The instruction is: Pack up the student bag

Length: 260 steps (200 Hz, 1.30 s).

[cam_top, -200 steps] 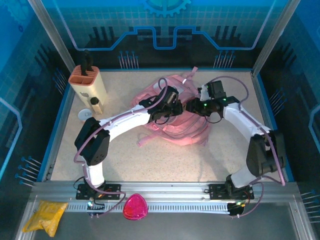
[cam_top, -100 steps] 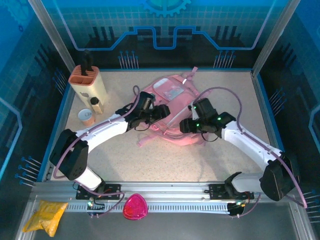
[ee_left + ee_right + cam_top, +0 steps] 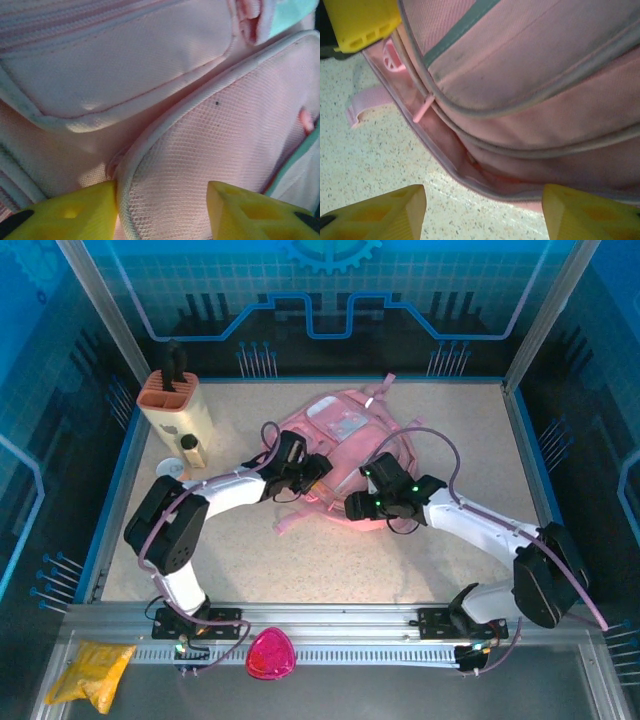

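Observation:
The student bag [image 3: 345,435], a soft pink backpack, lies flat in the middle of the table. My left gripper [image 3: 314,472] hovers over its near left part. In the left wrist view its yellow fingers [image 3: 75,212] stand apart over a mesh pocket [image 3: 215,145] of the bag [image 3: 115,65]; the left finger touches the pocket's piping. My right gripper [image 3: 356,506] is at the bag's near edge. The right wrist view shows it [image 3: 482,215] open above the speckled table, just short of the bag's unzipped opening [image 3: 485,175], with nothing between its fingers. The left gripper's finger [image 3: 360,22] shows at top left.
A cream and orange holder [image 3: 175,405], a small bottle [image 3: 192,448] and a white cup [image 3: 168,468] stand at the back left. A loose pink strap [image 3: 288,524] trails from the bag's near left. On the front rail lie a magenta item [image 3: 270,655] and a yellow pouch [image 3: 92,670].
The bag, bunched up between the grippers a second ago, now lies spread flat. Both grippers have let go, opened and moved towards the bag's near edge.

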Available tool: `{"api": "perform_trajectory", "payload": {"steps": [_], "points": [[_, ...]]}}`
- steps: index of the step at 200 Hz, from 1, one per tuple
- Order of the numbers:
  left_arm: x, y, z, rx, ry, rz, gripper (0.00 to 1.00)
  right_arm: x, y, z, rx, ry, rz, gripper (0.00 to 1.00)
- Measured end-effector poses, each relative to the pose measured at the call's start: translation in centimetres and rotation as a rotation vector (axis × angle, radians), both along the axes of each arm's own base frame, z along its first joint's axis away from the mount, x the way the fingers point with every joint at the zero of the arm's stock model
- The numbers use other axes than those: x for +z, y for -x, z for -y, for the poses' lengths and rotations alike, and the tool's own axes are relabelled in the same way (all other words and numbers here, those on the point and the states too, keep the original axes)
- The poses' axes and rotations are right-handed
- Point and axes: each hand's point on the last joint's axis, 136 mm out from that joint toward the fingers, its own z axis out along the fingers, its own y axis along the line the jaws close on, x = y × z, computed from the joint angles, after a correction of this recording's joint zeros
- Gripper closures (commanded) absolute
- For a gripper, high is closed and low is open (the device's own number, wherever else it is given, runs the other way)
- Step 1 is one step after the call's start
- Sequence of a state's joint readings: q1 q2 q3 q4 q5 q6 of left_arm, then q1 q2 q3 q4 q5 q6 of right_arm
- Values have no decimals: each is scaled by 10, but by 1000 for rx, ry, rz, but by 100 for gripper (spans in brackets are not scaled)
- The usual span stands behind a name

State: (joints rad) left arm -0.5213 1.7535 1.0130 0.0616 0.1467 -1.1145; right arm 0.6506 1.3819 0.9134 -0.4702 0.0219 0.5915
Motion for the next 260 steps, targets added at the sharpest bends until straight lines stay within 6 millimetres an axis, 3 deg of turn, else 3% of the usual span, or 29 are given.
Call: {"api": "perform_trajectory", "payload": {"steps": [34,53,75,95,118,134,145,184,202,260], "points": [[-2,4,7,34,-4,-8,74,-10,-38,20,-89,-12,-15,37],[-2,10,19,57,5,-17,83,-5,-63,32,-127,-8,3,36],[-5,12,33,75,34,-22,82,7,-78,38,-140,-5,37,32],[-10,13,35,109,39,-38,63,11,-74,40,-131,-1,48,30],[-7,11,38,151,50,-26,52,9,-60,46,-134,17,48,28],[-5,10,39,175,63,-22,51,4,-48,45,-125,25,33,29],[-5,9,39,188,65,-20,56,0,-42,42,-116,28,23,29],[-8,4,41,213,32,-28,88,-4,-31,28,-95,34,12,30],[-4,2,42,214,24,-25,99,-6,-28,24,-101,48,15,35],[1,0,45,203,21,-10,100,-19,-17,4,-131,69,-8,53]]}}
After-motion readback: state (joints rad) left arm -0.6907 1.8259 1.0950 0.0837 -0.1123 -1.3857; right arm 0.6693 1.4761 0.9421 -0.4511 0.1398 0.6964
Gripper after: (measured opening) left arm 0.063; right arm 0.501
